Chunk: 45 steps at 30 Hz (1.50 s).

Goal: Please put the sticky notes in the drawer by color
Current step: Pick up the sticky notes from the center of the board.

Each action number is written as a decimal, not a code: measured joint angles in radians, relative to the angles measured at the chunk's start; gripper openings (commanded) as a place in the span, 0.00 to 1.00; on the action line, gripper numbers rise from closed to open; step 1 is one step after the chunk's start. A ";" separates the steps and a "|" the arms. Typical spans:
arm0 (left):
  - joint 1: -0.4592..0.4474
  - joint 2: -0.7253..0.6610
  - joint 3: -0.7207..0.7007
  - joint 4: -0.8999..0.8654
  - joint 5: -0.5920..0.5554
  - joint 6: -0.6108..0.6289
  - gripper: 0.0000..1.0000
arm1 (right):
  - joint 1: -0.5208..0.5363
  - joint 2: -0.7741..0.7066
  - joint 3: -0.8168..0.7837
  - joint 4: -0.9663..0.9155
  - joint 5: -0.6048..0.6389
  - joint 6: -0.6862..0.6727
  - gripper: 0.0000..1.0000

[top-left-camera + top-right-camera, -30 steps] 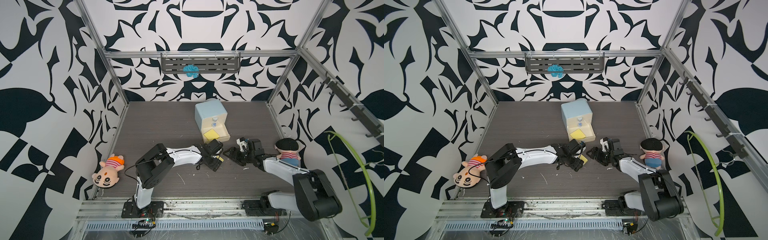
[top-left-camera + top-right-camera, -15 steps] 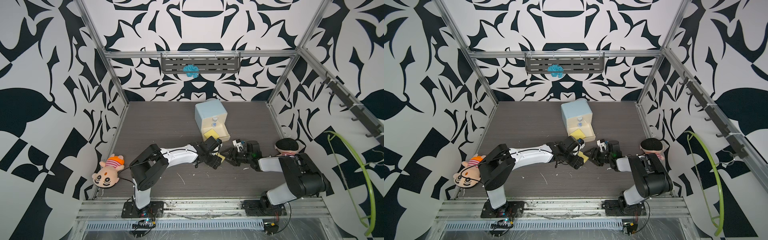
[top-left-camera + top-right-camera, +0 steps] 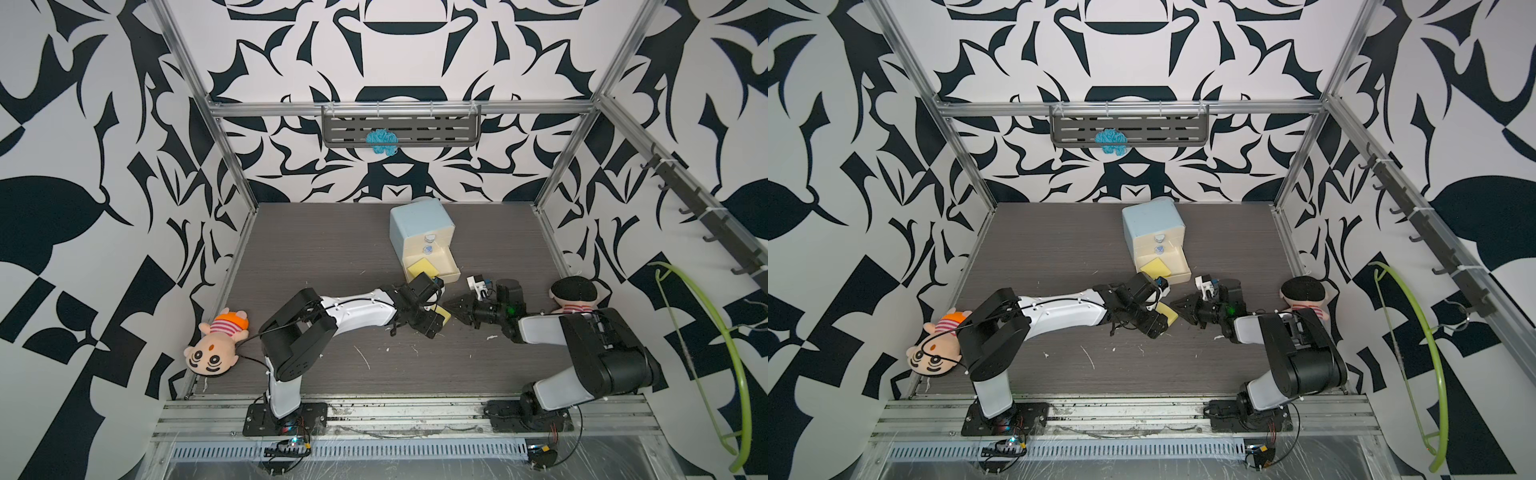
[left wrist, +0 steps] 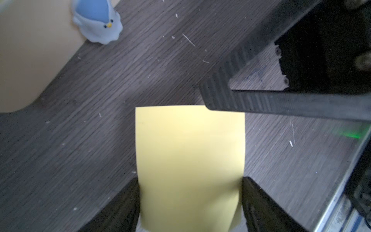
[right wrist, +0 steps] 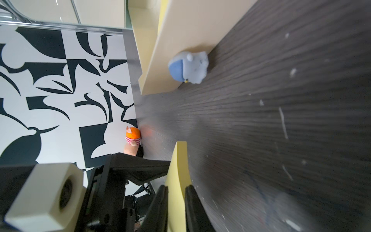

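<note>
1. In both top views, the left pincer [image 3: 438, 320] and right pincer [image 3: 451, 311] meet on one yellow pad [image 3: 445, 319] just in front of the drawer [image 3: 419, 224]. Its open bottom compartment [image 3: 451, 268] already holds another yellow pad [image 3: 423, 266].
2. In the left wrist view, we see the left pincer clamped across the pad's sides.
3. In the right wrist view, the right pincer is pinched on its edge. We judge this a handover toward the drawer.

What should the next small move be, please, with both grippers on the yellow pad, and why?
Probably open the left gripper. It spans the yellow pad, and the right gripper pinches its edge, so letting go should free the right gripper to carry it to the open bottom drawer, where another yellow pad lies.
</note>
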 measured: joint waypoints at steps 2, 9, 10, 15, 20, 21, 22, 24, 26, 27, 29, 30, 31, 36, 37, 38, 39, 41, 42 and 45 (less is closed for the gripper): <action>0.000 0.000 0.000 0.000 0.000 0.000 0.81 | 0.000 0.000 0.002 -0.011 0.000 -0.010 0.45; 0.000 0.000 0.000 0.002 -0.005 0.000 0.81 | -0.005 0.000 0.007 -0.072 0.008 -0.048 0.56; 0.000 0.000 0.000 0.003 -0.006 0.000 0.81 | -0.005 0.000 0.007 -0.068 0.004 -0.043 0.47; 0.002 0.000 0.001 0.008 -0.014 -0.001 0.81 | -0.005 0.019 0.003 0.008 -0.036 0.000 0.37; 0.004 0.000 0.002 0.008 -0.017 -0.003 0.81 | -0.006 0.031 0.001 0.048 -0.051 0.029 0.32; 0.004 0.000 0.002 0.008 -0.018 -0.004 0.81 | -0.007 0.031 0.001 0.051 -0.052 0.030 0.32; 0.004 0.000 0.002 0.009 -0.018 -0.005 0.81 | -0.007 0.031 0.001 0.054 -0.052 0.032 0.31; 0.004 0.000 0.002 0.011 -0.019 -0.006 0.81 | -0.007 0.031 0.001 0.058 -0.052 0.031 0.28; 0.004 0.000 0.002 0.013 -0.020 -0.007 0.81 | -0.007 0.034 0.001 0.064 -0.053 0.032 0.24; 0.004 0.000 0.002 0.013 -0.021 -0.007 0.81 | -0.007 0.038 0.001 0.066 -0.054 0.031 0.24; 0.004 0.000 0.002 0.012 -0.021 -0.008 0.81 | -0.007 0.045 0.001 0.065 -0.054 0.029 0.22; 0.004 0.000 0.002 0.012 -0.020 -0.008 0.81 | -0.008 0.045 0.001 0.063 -0.054 0.027 0.22; 0.004 0.000 0.002 0.012 -0.021 -0.008 0.81 | -0.009 0.045 0.001 0.061 -0.054 0.023 0.23; 0.006 0.000 0.002 0.012 -0.016 -0.008 0.81 | -0.011 0.044 0.001 0.039 -0.054 -0.009 0.24; 0.006 0.000 0.002 0.012 -0.016 -0.008 0.81 | -0.011 0.044 0.001 0.035 -0.055 -0.014 0.26; 0.006 0.000 0.002 0.013 -0.015 -0.008 0.81 | -0.011 0.044 0.001 0.032 -0.055 -0.020 0.28; 0.007 0.000 0.002 0.015 -0.015 -0.008 0.81 | -0.011 0.044 0.001 0.028 -0.056 -0.025 0.28; 0.008 -0.001 0.002 0.020 -0.013 -0.008 0.81 | -0.011 0.045 0.001 0.023 -0.060 -0.030 0.30; 0.009 -0.002 0.002 0.022 -0.013 -0.008 0.81 | -0.011 0.045 0.001 0.022 -0.062 -0.030 0.30; 0.011 -0.002 0.002 0.029 -0.013 -0.008 0.81 | -0.011 0.051 0.001 0.023 -0.070 -0.031 0.33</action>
